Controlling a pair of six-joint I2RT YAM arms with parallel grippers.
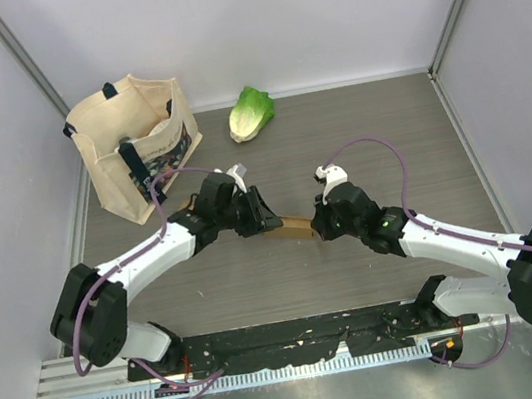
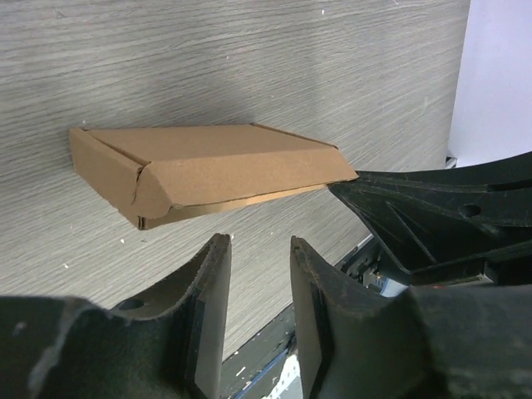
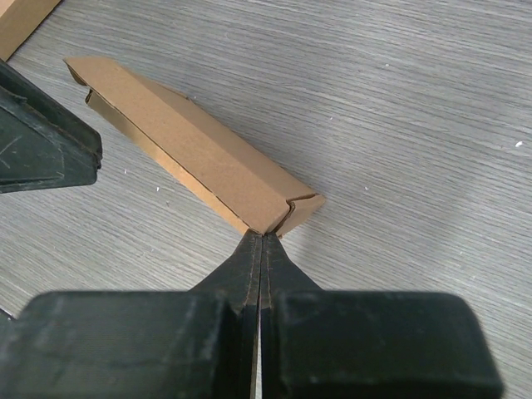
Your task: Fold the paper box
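Now: paper box (image 2: 208, 170) at middle of worktop (image 1: 367, 133), lid down but seemingly untucked; right tool (image 3: 261, 241) together, tips against its corner; left tool (image 2: 259, 245) apart, empty, just beside. Next: press lid flap home.

paper box (image 1: 292, 226) partly covered overhead; tote bag (image 1: 105, 176) contents unclear

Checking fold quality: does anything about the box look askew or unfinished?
Yes. The cardboard box is not fully shut: a gap shows under its lid along the long front edge, and the end flap bulges outward.
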